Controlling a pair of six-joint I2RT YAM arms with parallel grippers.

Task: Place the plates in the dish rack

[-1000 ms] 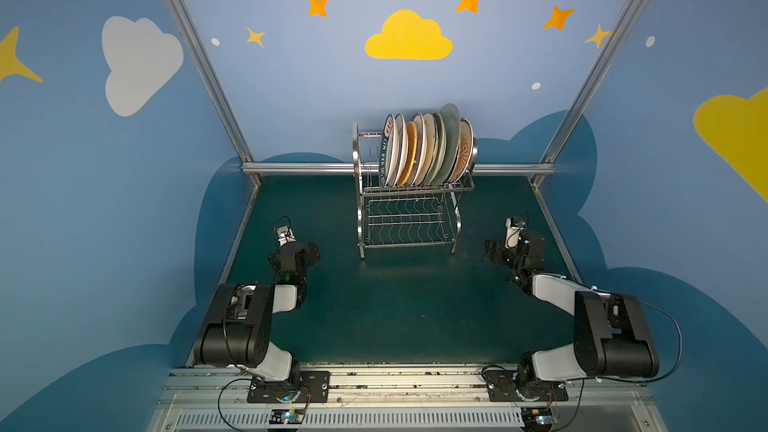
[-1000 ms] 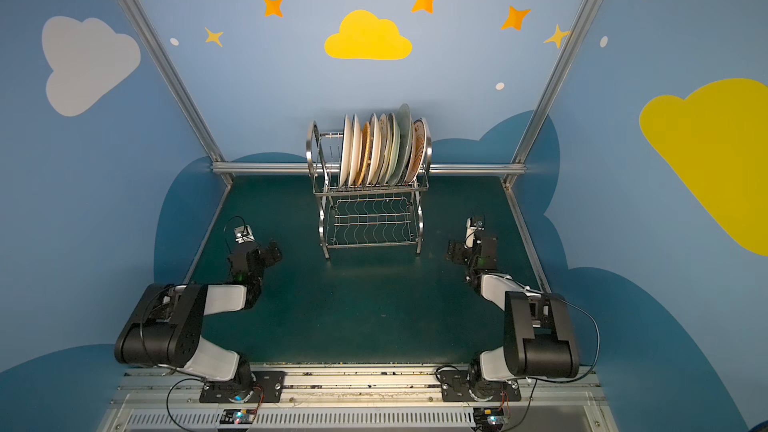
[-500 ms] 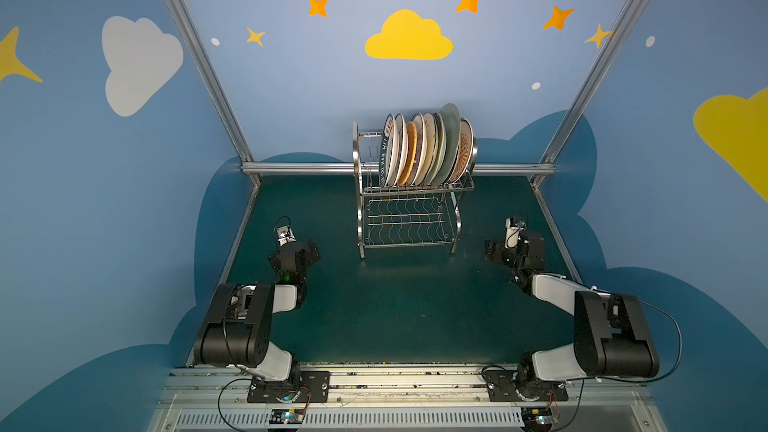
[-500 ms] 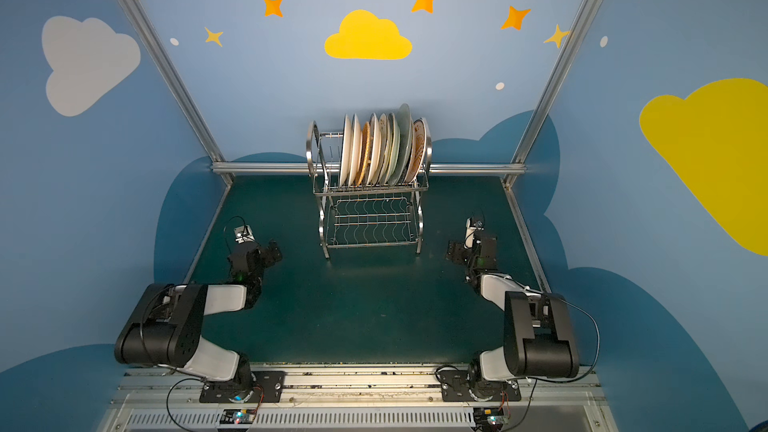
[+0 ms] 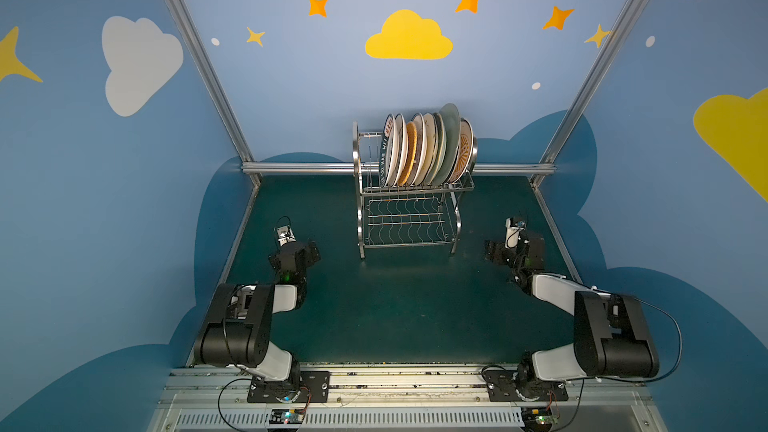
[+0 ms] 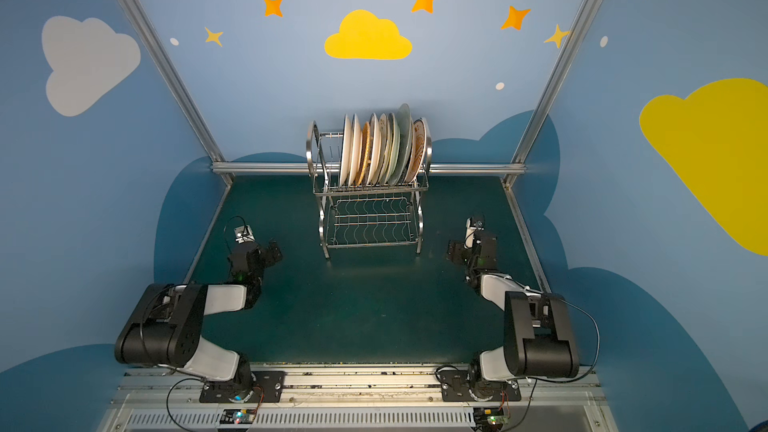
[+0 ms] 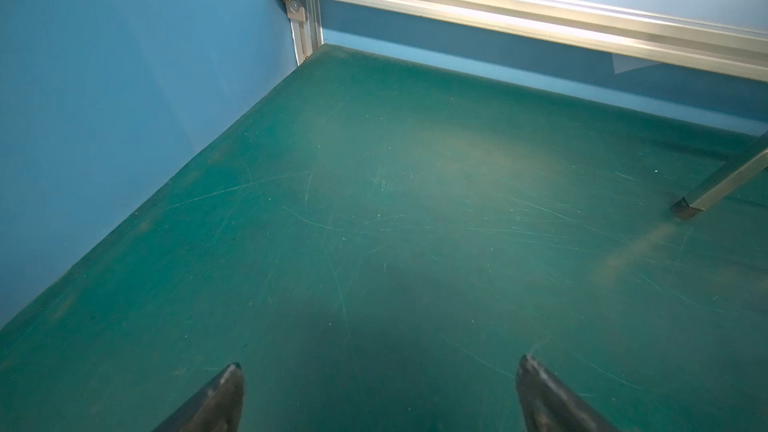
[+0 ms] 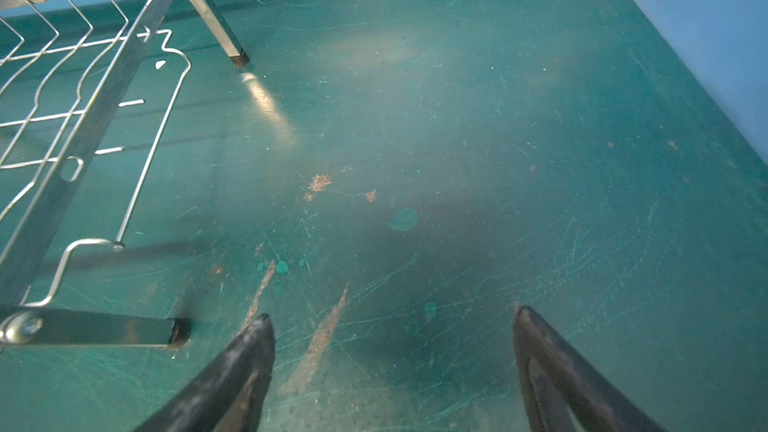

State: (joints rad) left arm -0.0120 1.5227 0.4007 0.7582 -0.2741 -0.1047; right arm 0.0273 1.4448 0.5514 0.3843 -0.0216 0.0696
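Observation:
Several plates [image 5: 419, 147] stand on edge, packed side by side, in the upper tier of the shiny wire dish rack [image 5: 356, 201] at the back middle of the green mat; both top views show the plates [image 6: 376, 149] and the dish rack [image 6: 322, 209]. The lower wavy-wire shelf holds nothing. My left gripper [image 5: 299, 248] rests low over the mat, left of and in front of the rack, open and empty [image 7: 380, 363]. My right gripper [image 5: 509, 249] sits low to the rack's right, open and empty [image 8: 391, 313], with the rack's side frame [image 8: 83, 135] close beside it.
Blue walls with aluminium posts and a rail [image 5: 303, 168] close in the green mat [image 5: 399, 297] on three sides. One rack leg [image 7: 723, 184] shows in the left wrist view. Both arm bases [image 5: 286, 384] stand on the front rail.

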